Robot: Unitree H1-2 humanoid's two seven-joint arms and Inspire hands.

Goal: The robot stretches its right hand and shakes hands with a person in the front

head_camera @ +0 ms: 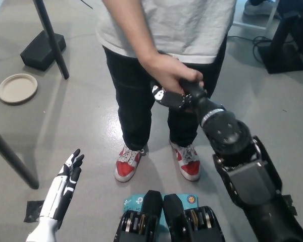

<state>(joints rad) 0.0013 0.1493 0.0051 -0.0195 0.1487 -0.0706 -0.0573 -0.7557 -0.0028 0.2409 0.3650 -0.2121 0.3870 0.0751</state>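
The black right hand is stretched forward and is clasped from above by the person's hand, the person standing just in front; its own fingers cannot be made out. The white left hand is held low at the left, fingers extended, nothing held

Single head-mounted view, steeply downward, close over grey floor
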